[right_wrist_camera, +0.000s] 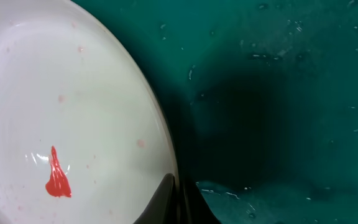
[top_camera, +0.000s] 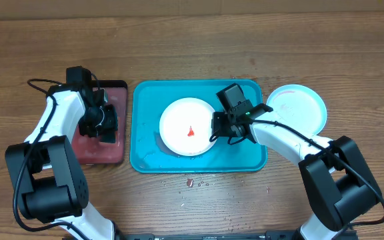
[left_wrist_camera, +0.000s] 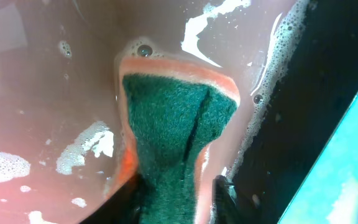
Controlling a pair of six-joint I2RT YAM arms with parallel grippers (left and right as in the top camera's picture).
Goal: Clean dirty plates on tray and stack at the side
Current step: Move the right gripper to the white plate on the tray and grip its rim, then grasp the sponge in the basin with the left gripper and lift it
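A white plate (top_camera: 187,127) with a red smear (top_camera: 191,132) lies in the turquoise tray (top_camera: 145,133). My right gripper (top_camera: 217,127) is shut on the plate's right rim; in the right wrist view the fingers (right_wrist_camera: 178,199) pinch the rim of the white plate (right_wrist_camera: 61,112) and the red smear (right_wrist_camera: 57,177) shows at lower left. A light blue plate (top_camera: 297,107) lies on the table right of the tray. My left gripper (top_camera: 105,125) is closing on the teal sponge (left_wrist_camera: 176,124) over the pinkish tray (top_camera: 89,148). The yellow-green plate is out of view.
The pinkish black-rimmed tray (left_wrist_camera: 42,93) holds soapy water and foam patches. Small red and wet spots (top_camera: 191,181) mark the wooden table in front of the turquoise tray. Both arm bases stand at the near edge.
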